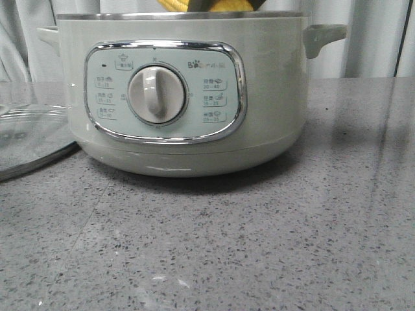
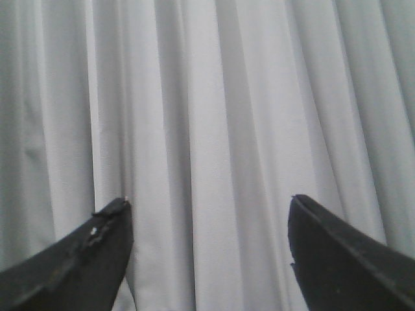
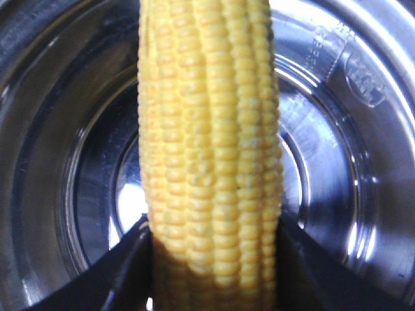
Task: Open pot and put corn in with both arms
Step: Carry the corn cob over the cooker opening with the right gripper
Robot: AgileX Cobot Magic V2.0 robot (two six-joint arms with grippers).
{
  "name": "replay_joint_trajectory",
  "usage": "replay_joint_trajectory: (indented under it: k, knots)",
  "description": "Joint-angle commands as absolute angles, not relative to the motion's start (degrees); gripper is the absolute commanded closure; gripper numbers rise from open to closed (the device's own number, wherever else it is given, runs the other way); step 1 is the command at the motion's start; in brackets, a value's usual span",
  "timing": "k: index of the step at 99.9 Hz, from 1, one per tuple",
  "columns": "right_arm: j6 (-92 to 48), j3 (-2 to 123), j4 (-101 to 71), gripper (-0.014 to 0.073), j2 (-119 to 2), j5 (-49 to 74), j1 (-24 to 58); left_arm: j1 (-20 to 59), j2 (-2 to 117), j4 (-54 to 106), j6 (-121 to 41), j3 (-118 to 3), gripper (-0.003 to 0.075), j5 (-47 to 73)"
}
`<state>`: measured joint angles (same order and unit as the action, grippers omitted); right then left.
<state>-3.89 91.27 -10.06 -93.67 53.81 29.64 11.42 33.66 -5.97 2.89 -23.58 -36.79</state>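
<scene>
The pale-green pot (image 1: 181, 91) stands open in the middle of the table, its cream dial (image 1: 155, 94) facing me. The yellow corn (image 1: 178, 5) shows just above the steel rim at the top edge of the front view. In the right wrist view my right gripper (image 3: 214, 259) is shut on the corn (image 3: 211, 149) and holds it over the pot's shiny steel inside (image 3: 337, 162). My left gripper (image 2: 207, 220) is open and empty, facing the white curtain (image 2: 207, 97); it does not show in the front view.
The round glass lid (image 1: 29, 136) lies flat on the grey speckled table (image 1: 259, 246) to the left of the pot, its edge near the pot's base. White curtains hang behind the table.
</scene>
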Motion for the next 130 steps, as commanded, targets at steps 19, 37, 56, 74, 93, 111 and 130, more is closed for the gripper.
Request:
replay_joint_trajectory:
  k: [19,37,56,74,93,111,130]
  knots:
    - [-4.7,94.1,-10.5,0.0293,-91.2,50.5,29.6,11.4,33.7,-5.7,3.1,-25.2,0.024,-40.7]
    - [-4.7,94.1,-10.5,0.0269,-91.2,50.5,29.6,11.4,33.7,-5.7,3.1,-25.2,0.024,-40.7]
    - [-4.7,94.1,-10.5,0.0235,-91.2,50.6,29.6,11.4,33.7,-5.7,3.1,-25.2,0.024,-40.7]
    - [-4.7,94.1,-10.5,0.0223,-91.2,50.6,29.6,11.4,33.7,-5.7,3.1,-25.2,0.024,-40.7]
    - [-4.7,94.1,-10.5,0.0216,-91.2,50.6,29.6,11.4,33.7,-5.7,3.1,-25.2,0.024,-40.7]
    - [-4.7,94.1,-10.5,0.0218,-91.2,50.7,29.6,11.4,33.7,-5.7,3.1,-25.2,0.024,-40.7]
    - [-4.7,94.1,-10.5,0.0342,-90.6,51.1,29.6,11.4,33.7,-5.7,3.1,-25.2,0.0323,-40.7]
